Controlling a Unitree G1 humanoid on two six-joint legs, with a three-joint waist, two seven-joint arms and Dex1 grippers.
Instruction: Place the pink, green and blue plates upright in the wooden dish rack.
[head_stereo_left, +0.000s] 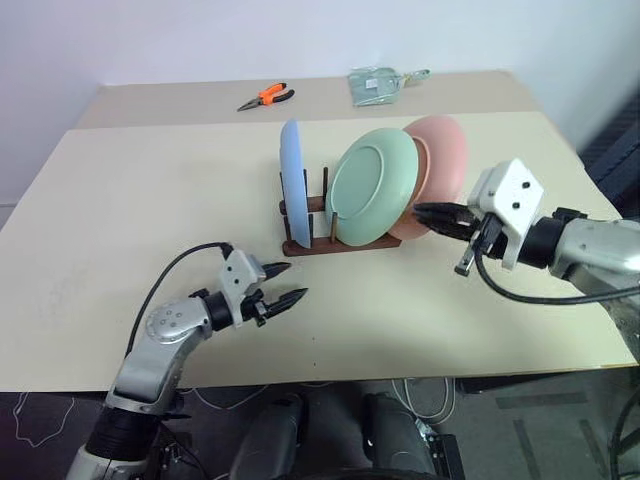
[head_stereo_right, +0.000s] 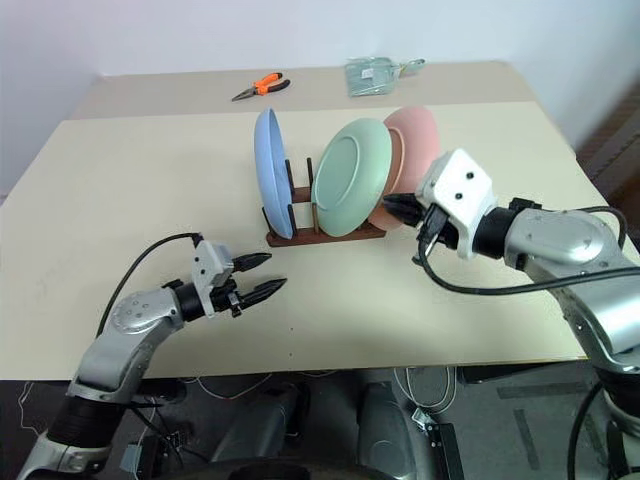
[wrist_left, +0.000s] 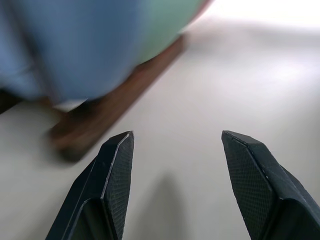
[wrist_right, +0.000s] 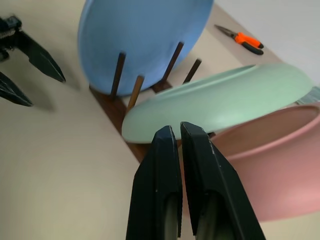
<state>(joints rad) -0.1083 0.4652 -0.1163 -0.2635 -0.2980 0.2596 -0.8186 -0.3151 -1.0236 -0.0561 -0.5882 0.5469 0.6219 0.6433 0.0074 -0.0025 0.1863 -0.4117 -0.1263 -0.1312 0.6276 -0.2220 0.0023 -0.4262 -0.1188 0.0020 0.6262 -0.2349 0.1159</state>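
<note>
Plates (head_stereo_left: 372, 186) all stand in the rack (head_stereo_left: 330, 243); right pincer (head_stereo_left: 432, 214) pressed together, left (head_stereo_left: 286, 285) spread, empty. We'd push the green plate upright gently.

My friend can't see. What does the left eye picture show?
Three plates, blue, green and pink, stand in a wooden dish rack on a beige table. The left gripper hovers open in front; the right gripper, fingers shut, is beside the pink plate. Orange pliers lie behind.
</note>
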